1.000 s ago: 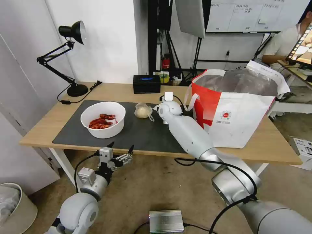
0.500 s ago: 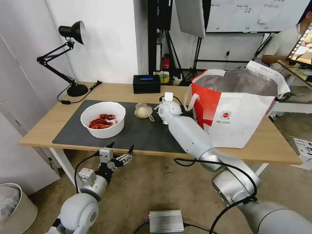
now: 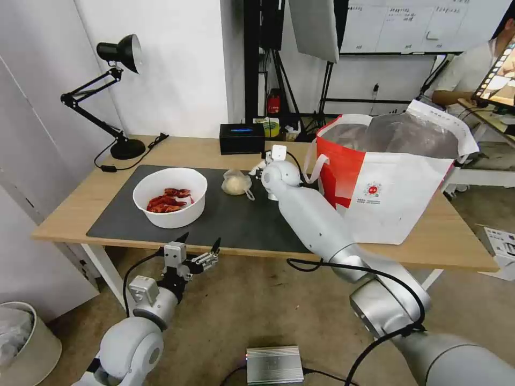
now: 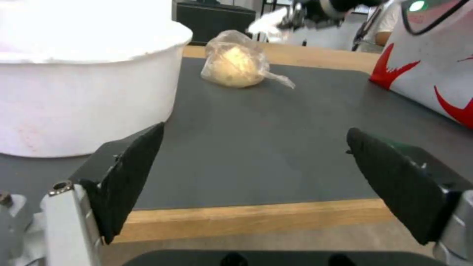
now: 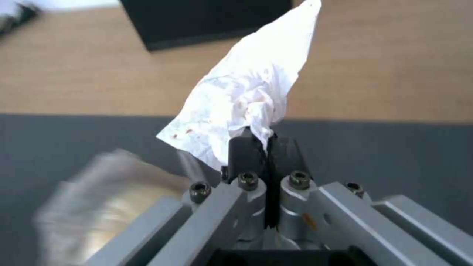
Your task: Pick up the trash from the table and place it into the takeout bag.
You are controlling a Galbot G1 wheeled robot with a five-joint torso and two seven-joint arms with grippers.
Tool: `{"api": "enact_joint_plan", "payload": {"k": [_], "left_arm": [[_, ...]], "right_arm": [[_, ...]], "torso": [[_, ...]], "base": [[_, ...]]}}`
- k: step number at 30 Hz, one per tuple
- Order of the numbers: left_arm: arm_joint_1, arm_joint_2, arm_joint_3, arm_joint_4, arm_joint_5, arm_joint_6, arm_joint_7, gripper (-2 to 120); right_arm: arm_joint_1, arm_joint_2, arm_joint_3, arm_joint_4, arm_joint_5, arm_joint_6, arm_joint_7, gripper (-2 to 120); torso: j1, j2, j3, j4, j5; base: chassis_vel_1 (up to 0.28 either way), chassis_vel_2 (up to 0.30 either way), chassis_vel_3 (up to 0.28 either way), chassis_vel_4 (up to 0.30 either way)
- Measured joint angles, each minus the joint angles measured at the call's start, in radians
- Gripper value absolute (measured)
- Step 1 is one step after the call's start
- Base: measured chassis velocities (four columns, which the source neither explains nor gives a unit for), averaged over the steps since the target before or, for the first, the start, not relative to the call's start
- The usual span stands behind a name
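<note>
While the crumpled tissue is pinched in the right hand beside the takeout bag, it should be lifted clear of the bag's rim before release.

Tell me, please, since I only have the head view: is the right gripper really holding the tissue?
Observer: Yes. The right wrist view shows the right gripper with its jaws shut on the crumpled white tissue, which is speckled red.
Operator: Thank you. Is anything in the left gripper?
Observer: No. The left wrist view shows the left gripper with jaws wide open and nothing between them, at the table's near edge, facing the dark grey mat.
</note>
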Motion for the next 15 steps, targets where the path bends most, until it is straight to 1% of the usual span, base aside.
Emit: {"api": "enact_joint_plan", "payload": {"k": [2,5,6,9,10,13,14,15], "left_arm": [[0.001,0.0,-0.002,-0.001,-0.001,0.0,0.0,100],[0.007,0.005,-0.014,-0.008,-0.012,-0.001,0.0,100],[0.007,0.005,-0.014,-0.008,-0.012,-0.001,0.0,100],[0.015,0.014,-0.027,-0.014,-0.022,-0.001,0.0,100],[0.015,0.014,-0.027,-0.014,-0.022,-0.001,0.0,100],[0.028,0.017,-0.04,-0.022,-0.026,-0.002,0.0,100],[0.028,0.017,-0.04,-0.022,-0.026,-0.002,0.0,100],[0.035,0.017,-0.047,-0.026,-0.027,-0.002,0.0,100]], "right_arm": [[-0.001,-0.004,-0.003,0.023,0.005,-0.001,0.002,0],[-0.004,-0.024,-0.012,0.096,0.014,-0.01,0.017,0],[-0.004,-0.024,-0.012,0.096,0.014,-0.01,0.017,0],[-0.004,-0.053,-0.016,0.177,0.032,-0.022,0.04,0],[-0.004,-0.053,-0.016,0.177,0.032,-0.022,0.04,0],[0.001,-0.091,-0.021,0.27,0.06,-0.034,0.065,0],[0.001,-0.091,-0.021,0.27,0.06,-0.034,0.065,0],[0.001,-0.105,-0.021,0.307,0.074,-0.04,0.078,0]], "torso": [[0.0,0.0,0.0,0.0,0.0],[0.0,0.0,0.0,0.0,0.0],[0.0,0.0,0.0,0.0,0.0],[0.0,0.0,0.0,0.0,0.0],[0.0,0.0,0.0,0.0,0.0],[0.0,0.0,0.0,0.0,0.0],[0.0,0.0,0.0,0.0,0.0],[0.0,0.0,0.0,-0.0001,0.0]], "base": [[0.0,0.0,0.0,0.0],[0.0,0.0,0.0,0.0],[0.0,0.0,0.0,0.0],[0.0,0.0,0.0,0.0],[0.0,0.0,0.0,0.0],[0.0,0.0,0.0,0.0],[0.0,0.0,0.0,0.0],[0.0,0.0,0.0,0.0]]}}
